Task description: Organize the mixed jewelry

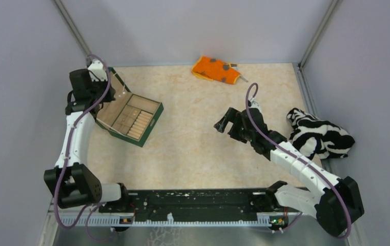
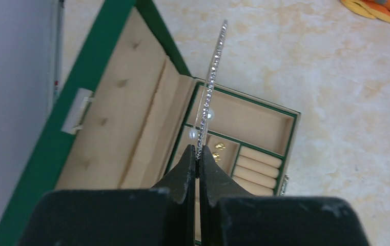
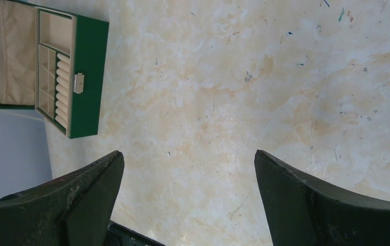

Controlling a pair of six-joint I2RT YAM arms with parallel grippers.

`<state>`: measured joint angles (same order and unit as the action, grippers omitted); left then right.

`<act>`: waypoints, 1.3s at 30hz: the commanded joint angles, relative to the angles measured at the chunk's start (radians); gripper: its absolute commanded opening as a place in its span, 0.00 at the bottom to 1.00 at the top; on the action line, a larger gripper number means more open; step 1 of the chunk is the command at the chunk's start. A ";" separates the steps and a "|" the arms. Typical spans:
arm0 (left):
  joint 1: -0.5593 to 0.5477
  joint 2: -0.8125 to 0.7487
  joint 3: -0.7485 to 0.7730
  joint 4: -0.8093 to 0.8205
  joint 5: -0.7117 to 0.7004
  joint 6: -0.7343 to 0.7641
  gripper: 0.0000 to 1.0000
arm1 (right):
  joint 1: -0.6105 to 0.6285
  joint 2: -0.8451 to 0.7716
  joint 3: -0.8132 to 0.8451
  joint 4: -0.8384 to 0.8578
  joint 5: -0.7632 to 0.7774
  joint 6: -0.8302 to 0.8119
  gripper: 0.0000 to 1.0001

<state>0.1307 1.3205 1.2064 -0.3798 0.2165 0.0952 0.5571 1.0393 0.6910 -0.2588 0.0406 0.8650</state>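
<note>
Found left tool (image 2: pixel 198 154) pinched shut on bangle (image 2: pixel 212 82) above open green box (image 2: pixel 41 164); found right tool (image 3: pixel 187 155) wide open over counter (image 3: pixel 233 77).

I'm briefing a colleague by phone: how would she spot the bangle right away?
Find the open green jewelry box at the far left. Over it, the left gripper is shut on the bangle: a thin silvery hoop lined with tiny stones, with two small pearls, unlike the gold pieces in the tray.
</note>
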 commanded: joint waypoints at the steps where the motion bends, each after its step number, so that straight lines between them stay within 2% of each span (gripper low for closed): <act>1: 0.053 0.006 -0.030 0.110 0.000 0.053 0.00 | -0.015 0.006 0.065 0.023 -0.021 -0.029 0.96; 8: 0.104 0.086 -0.040 0.162 0.056 0.015 0.00 | -0.026 0.023 0.051 0.033 -0.031 -0.023 0.96; 20: 0.137 0.195 -0.036 0.236 0.009 -0.062 0.00 | -0.032 0.029 0.050 0.025 -0.034 -0.032 0.95; 28: 0.167 0.244 -0.001 0.234 0.035 -0.126 0.00 | -0.036 0.021 0.041 0.012 -0.030 -0.036 0.95; 33: 0.178 0.276 0.047 0.172 0.031 -0.149 0.00 | -0.036 0.026 0.045 0.016 -0.031 -0.034 0.95; 39: 0.178 0.276 0.032 0.178 0.057 -0.174 0.00 | -0.036 0.035 0.051 0.016 -0.035 -0.034 0.94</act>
<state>0.3012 1.5894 1.2190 -0.2100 0.2443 -0.0505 0.5270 1.0702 0.7071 -0.2600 0.0082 0.8448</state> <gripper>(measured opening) 0.014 0.947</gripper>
